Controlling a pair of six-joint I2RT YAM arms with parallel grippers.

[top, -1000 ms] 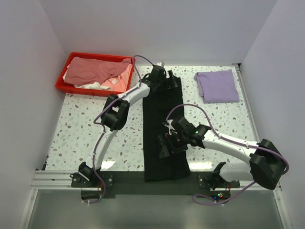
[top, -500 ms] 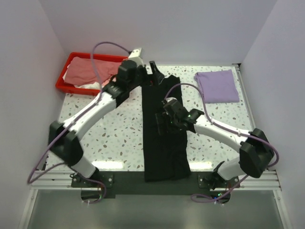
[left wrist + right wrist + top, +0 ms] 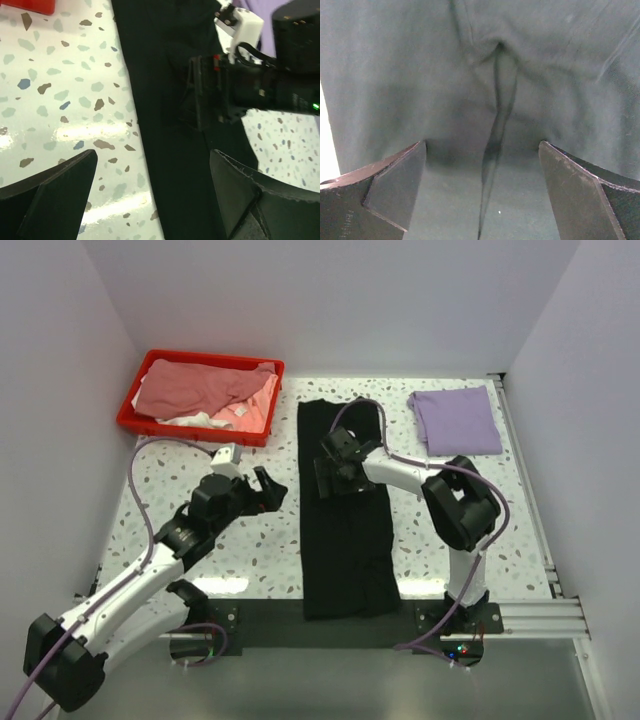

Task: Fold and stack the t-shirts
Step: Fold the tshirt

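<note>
Black cloth fills the middle of the scene. A black t-shirt [image 3: 345, 550], folded into a long narrow strip, lies flat on a speckled terrazzo table [image 3: 270, 550]. It runs from the far side to the near edge, ending between the two arm bases.

From above, we see the right gripper [image 3: 333, 468] reaching in over the far half of that strip, above its left side. Through its wrist camera we see its fingers [image 3: 380, 195] spread wide, with nothing held between them. Only dark fabric lies below, marked by a thin crease and a small pucker. We cannot tell whether the fingertips touch the cloth.

The left gripper [image 3: 265, 490] hangs over bare table, just beside the shirt's left edge. Its wrist camera shows its fingers [image 3: 50, 200] also set wide apart and empty. Between them we see the shirt's edge and, beyond it, the right gripper.

At the far right corner of the table, a light purple t-shirt [image 3: 457, 420] lies folded into a neat rectangle, well apart from the black one.

At the far left, a red plastic bin [image 3: 190, 430] holds a crumpled dusty pink t-shirt [image 3: 195, 388]. It lies on top of a white t-shirt [image 3: 190, 420], which peeks out along the bin's near side.
</note>
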